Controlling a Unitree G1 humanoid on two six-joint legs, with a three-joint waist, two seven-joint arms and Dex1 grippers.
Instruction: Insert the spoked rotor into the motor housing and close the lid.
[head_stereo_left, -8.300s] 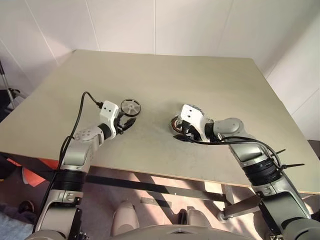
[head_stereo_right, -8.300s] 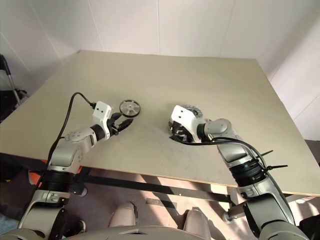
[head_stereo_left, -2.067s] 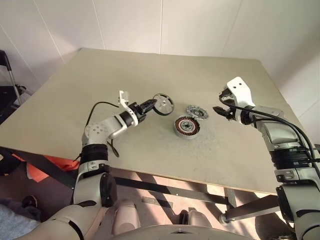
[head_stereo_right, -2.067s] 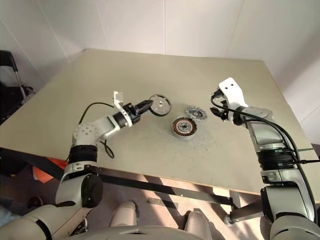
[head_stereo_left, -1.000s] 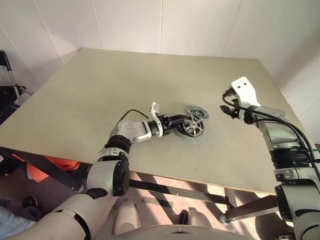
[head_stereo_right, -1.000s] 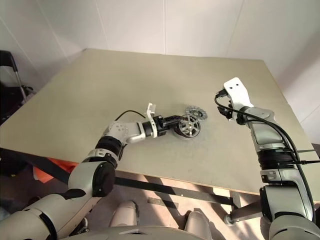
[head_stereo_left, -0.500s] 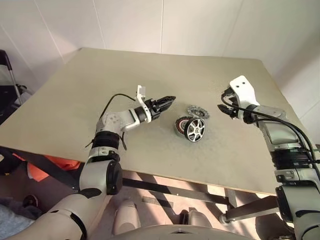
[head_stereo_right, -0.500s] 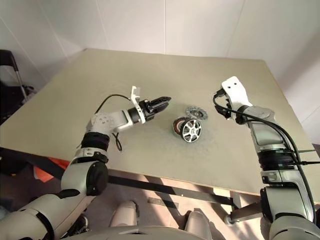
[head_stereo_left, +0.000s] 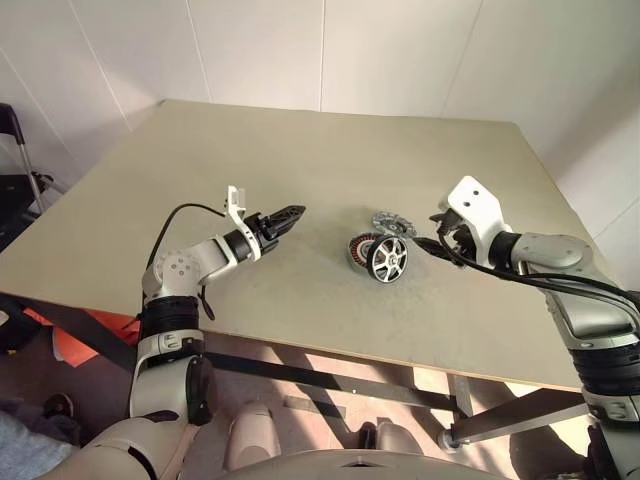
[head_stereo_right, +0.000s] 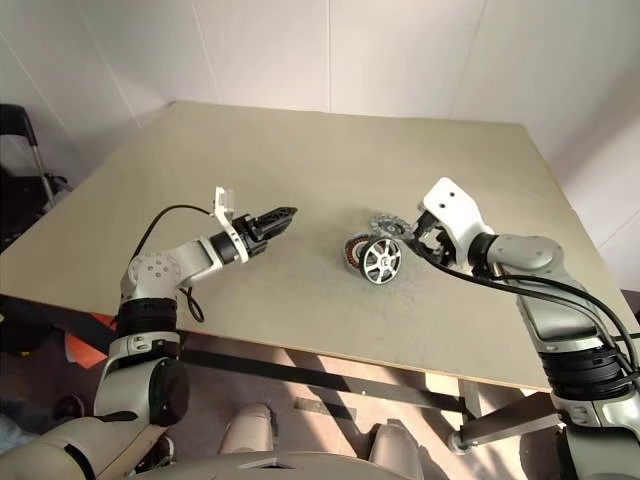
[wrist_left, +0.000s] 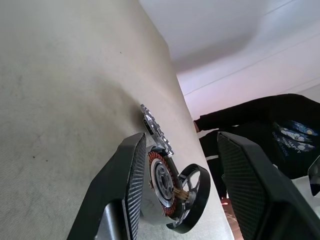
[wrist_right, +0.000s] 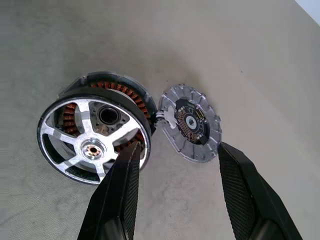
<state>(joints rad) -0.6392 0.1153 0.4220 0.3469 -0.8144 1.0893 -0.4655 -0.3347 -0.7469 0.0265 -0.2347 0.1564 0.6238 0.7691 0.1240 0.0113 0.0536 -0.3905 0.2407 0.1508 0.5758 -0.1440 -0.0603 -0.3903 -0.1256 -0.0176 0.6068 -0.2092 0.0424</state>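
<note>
Bench (head_stereo_left: 300, 150): a flat beige top carrying all three motor parts near its middle, towards the robot's right.
Motor housing (wrist_right: 107, 86): a round grey cup with copper-red windings, lying on the bench; mostly covered by the rotor, with its rim and windings showing behind and through the spokes.
Spoked rotor (head_stereo_left: 388, 259): a black-rimmed wheel with a silvery spoked face and centre hub, tilted up on edge and leaning against the near side of the housing, not seated flat in it; no hand touches it.
Lid (head_stereo_left: 394, 223): a small light-grey cap with cut-outs and a bumpy edge, lying flat on the bench just beyond the housing; in the right wrist view a dark disc with gold marks shows at its centre and thin wires run from it to the housing.
Left hand (head_stereo_left: 293, 213): held above the bench, well to the left of the parts, pointing roughly level towards them; its two black fingers (wrist_left: 131, 175) are spread apart with nothing between them.
Right hand (head_stereo_right: 422, 244): just to the right of the lid and rotor, angled down towards them; the fingers (wrist_right: 122, 182) are spread and carry nothing, and in the right wrist view they frame the gap between rotor and lid.
Contact: neither hand touches any part.
Background: white panelled walls (head_stereo_left: 330, 50) behind the bench; a person in dark clothing (wrist_left: 255, 120) shows in the left wrist view.
</note>
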